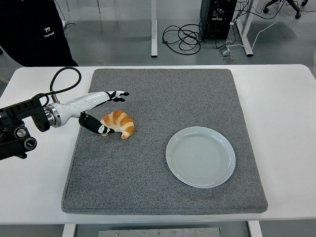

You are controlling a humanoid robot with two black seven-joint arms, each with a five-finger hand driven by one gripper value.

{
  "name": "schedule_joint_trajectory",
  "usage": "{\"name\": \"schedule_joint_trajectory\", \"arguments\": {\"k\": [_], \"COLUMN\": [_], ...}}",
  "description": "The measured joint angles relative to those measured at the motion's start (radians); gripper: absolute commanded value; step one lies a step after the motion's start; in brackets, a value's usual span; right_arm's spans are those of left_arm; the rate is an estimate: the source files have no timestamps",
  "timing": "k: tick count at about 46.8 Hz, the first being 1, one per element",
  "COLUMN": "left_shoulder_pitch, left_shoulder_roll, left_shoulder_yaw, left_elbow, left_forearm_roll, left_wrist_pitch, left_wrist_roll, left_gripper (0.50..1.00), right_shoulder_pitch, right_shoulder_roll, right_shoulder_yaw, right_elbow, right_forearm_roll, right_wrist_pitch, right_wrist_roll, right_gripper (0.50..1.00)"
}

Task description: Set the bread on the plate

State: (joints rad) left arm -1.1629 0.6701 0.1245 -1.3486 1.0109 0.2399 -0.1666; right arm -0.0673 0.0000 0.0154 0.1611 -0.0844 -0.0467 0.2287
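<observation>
Grasp step: left hand [101, 111] brackets croissant [117, 123], fingers spread, thumb touching, nothing gripped (plate [200, 156] well apart). Next: close, lift.

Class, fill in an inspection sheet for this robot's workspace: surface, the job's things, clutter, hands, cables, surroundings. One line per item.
Surface: white table with a grey mat covering its middle.
Job's things: croissant lying on the mat's left part; plate to its right, apart from it, with nothing on it.
Clutter: nothing seen.
Hands: left hand low at the croissant, thumb at its near left side, fingers stretched out behind it, not closed around it; right hand not in view.
Cables: a black cable loops up from the left arm; more cables on the floor beyond the table.
Surroundings: grey floor, desk legs, a black cloth-like cover at top left.
</observation>
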Motion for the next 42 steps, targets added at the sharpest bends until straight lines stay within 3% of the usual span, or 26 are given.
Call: {"name": "schedule_joint_trajectory", "arguments": {"k": [17,26,42], "left_shoulder_pitch": [0.055,0.078,0.093], "left_shoulder_roll": [-0.066,-0.129,-0.187], "left_shoulder_yaw": [0.001,0.000,-0.001], "left_elbow": [0.091,0.177,0.225], "left_forearm_roll": [0.002,-0.010,-0.017], "left_wrist_pitch": [0.054,0.086,0.092], "left_wrist_roll": [-0.008,-0.040,-0.062], "left_gripper": [0.895,0.893,0.893], "right_shoulder_pitch": [0.000,0.000,0.000], "right_shoulder_roll": [0.000,0.000,0.000], "right_shoulder_yaw": [-0.001,-0.001,-0.003], "right_elbow": [0.000,0.000,0.000], "right_forearm_roll": [0.000,0.000,0.000], "right_wrist_pitch": [-0.001,-0.001,-0.001], "right_wrist_roll": [0.000,0.000,0.000], "right_gripper": [1.000,1.000,1.000]}}
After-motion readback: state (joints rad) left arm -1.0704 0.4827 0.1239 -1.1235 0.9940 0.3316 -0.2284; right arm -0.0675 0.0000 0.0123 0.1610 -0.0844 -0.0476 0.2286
